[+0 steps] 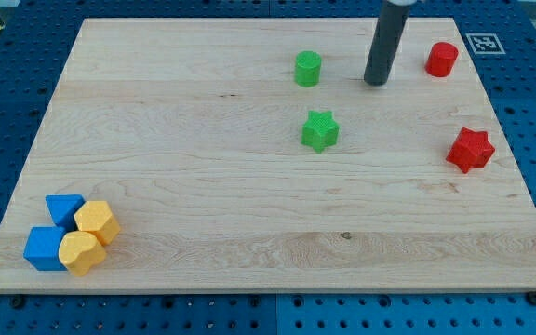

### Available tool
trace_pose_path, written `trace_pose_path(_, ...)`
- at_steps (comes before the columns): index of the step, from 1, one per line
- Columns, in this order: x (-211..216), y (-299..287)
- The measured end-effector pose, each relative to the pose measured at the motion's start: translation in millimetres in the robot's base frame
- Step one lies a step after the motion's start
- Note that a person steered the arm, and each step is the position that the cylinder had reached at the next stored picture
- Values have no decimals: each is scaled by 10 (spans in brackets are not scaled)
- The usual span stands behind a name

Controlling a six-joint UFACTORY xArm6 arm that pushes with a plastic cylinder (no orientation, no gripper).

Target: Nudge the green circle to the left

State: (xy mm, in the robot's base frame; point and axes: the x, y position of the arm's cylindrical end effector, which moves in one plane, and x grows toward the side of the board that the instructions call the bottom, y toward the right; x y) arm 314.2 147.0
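Note:
The green circle (pixel 308 69) is a short green cylinder standing near the view's top, right of the middle of the wooden board (pixel 203 186). My tip (pixel 376 83) is the lower end of a dark rod that comes down from the view's top edge. It rests on the board to the right of the green circle, with a clear gap between them. It touches no block.
A green star (pixel 320 130) lies just below the green circle. A red cylinder (pixel 442 59) and a red star (pixel 471 149) sit at the right. Two blue blocks (pixel 45 247) and two yellow blocks (pixel 95 222) cluster at the bottom left.

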Motion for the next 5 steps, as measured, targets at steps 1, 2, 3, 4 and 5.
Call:
trace_pose_path(1, -279, -8)
trace_pose_path(2, -279, -8)
trace_pose_path(3, -279, -39)
trace_pose_path(4, -311, -362)
trace_pose_path(5, -343, -643)
